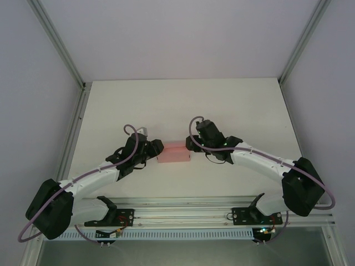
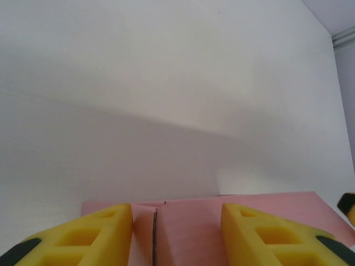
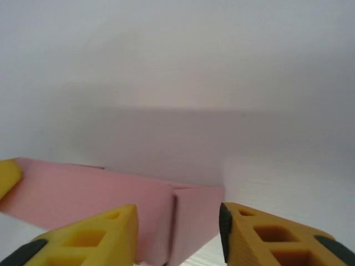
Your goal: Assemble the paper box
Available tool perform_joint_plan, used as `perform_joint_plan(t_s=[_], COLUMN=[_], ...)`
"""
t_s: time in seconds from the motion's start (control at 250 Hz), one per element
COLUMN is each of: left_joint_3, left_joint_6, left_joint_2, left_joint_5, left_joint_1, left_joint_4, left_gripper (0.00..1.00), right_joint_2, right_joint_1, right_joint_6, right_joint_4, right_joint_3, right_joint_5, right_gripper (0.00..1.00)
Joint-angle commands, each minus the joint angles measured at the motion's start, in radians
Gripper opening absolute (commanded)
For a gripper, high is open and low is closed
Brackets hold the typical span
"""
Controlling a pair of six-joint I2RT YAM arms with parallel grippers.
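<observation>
The paper box point(image 1: 173, 152) lies on the white table as a small salmon-pink rectangular box between both arms. My left gripper point(image 1: 158, 148) is at its left end and my right gripper point(image 1: 189, 145) at its right end. In the left wrist view the yellow fingers point(image 2: 91, 235) stand apart, and the left gripper point(image 2: 177, 235) is open over the box point(image 2: 191, 224), where a folded flap seam shows. The right gripper point(image 3: 177, 235) is also open, its fingers point(image 3: 266, 235) straddling the box's end flap point(image 3: 197, 219). Whether any finger touches the paper is unclear.
The white table point(image 1: 177, 105) stretches behind the box to the back wall. Aluminium frame posts point(image 1: 83, 88) stand at the back corners. A metal rail point(image 1: 183, 213) carrying the arm bases runs along the near edge.
</observation>
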Motion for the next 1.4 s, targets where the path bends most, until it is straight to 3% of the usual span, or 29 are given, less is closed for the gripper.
perform_joint_plan(t_s=[0.0, 0.188, 0.543, 0.739, 0.911, 1.178, 1.398], left_joint_3=[-0.046, -0.064, -0.185, -0.268, -0.328, -0.355, -0.358], left_joint_6=[0.035, 0.019, -0.016, -0.003, 0.074, 0.118, 0.149], left_joint_2=[0.024, 0.049, 0.026, 0.017, 0.028, 0.211, 0.212], left_joint_5=[-0.009, 0.010, 0.038, 0.025, 0.020, 0.050, -0.011], left_joint_1=[-0.007, -0.009, -0.013, -0.022, -0.032, -0.049, -0.124], left_joint_4=[-0.110, -0.096, -0.006, 0.089, 0.179, 0.397, 0.401], left_gripper=[0.44, 0.40, 0.23, 0.00, 0.00, 0.00, 0.00], right_joint_2=[0.008, 0.041, 0.075, 0.083, 0.129, 0.144, 0.130], right_joint_1=[-0.001, -0.001, 0.038, 0.044, 0.044, 0.045, 0.046], right_joint_6=[0.020, 0.037, -0.005, 0.004, 0.008, -0.011, -0.039], right_joint_4=[0.051, 0.141, 0.299, 0.320, 0.363, 0.373, 0.360], right_joint_3=[-0.047, -0.165, -0.382, -0.402, -0.415, -0.413, -0.422], right_joint_5=[-0.038, -0.153, -0.126, -0.106, -0.128, -0.117, -0.097], right_gripper=[0.38, 0.31, 0.22, 0.21, 0.21, 0.18, 0.18])
